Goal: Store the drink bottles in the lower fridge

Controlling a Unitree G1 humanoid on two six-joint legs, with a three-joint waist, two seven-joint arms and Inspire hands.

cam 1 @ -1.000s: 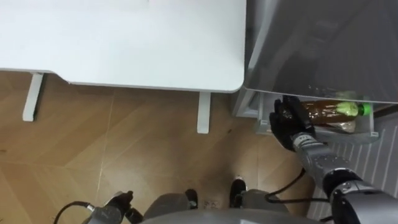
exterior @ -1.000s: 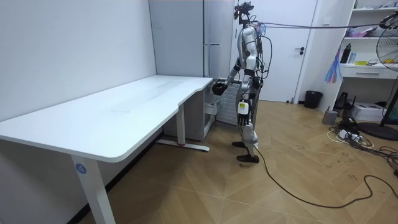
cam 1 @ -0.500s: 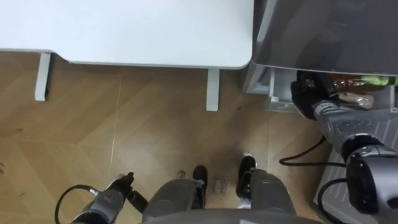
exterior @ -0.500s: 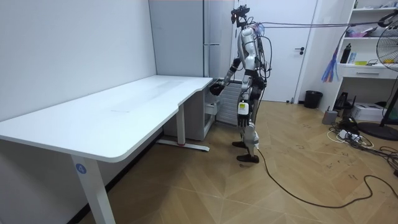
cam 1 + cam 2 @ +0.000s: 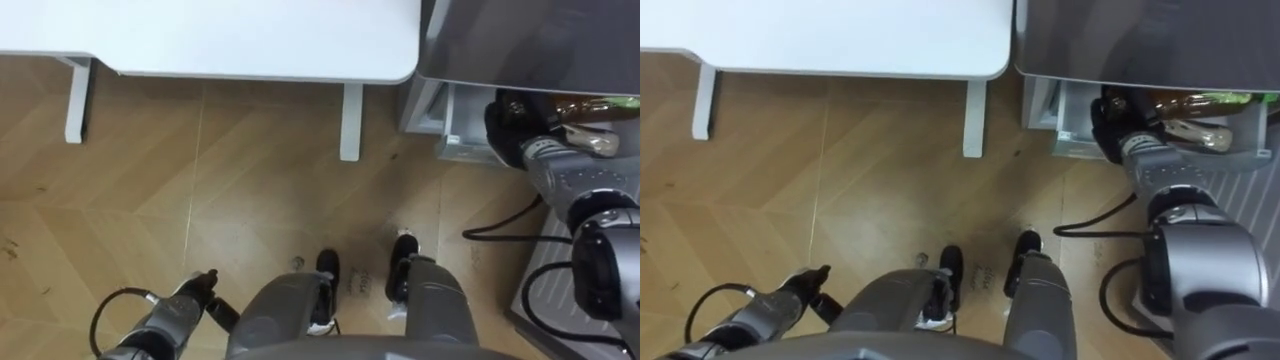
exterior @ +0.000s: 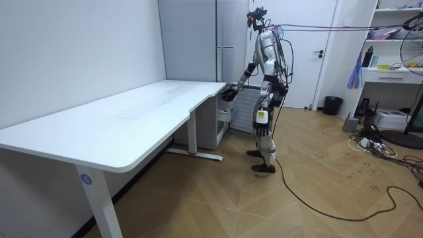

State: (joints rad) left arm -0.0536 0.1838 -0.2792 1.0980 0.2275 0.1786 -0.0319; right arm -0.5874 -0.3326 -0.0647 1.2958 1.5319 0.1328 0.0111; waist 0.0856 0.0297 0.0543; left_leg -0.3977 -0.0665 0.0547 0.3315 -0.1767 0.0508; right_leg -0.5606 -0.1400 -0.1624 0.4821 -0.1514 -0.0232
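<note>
**A:** What was the left hand [image 5: 195,297] doing?

**B:** It hung slack and empty at the robot's side, low over the floor [image 5: 250,200], because it wasn't needed. Past the white desk [image 5: 250,35], the right hand [image 5: 508,122] reached into the lower drawer [image 5: 450,140] of the grey fridge [image 5: 530,40], probably to settle a drink.

**A:** Was it holding the drink?

**B:** I couldn't tell. It lay against the tea bottle [image 5: 572,106], and its grip was hidden.

**A:** And how did the bottle lie?

**B:** It was in the drawer on its side, with its long axis across the view and its green cap toward the robot's right.
</note>
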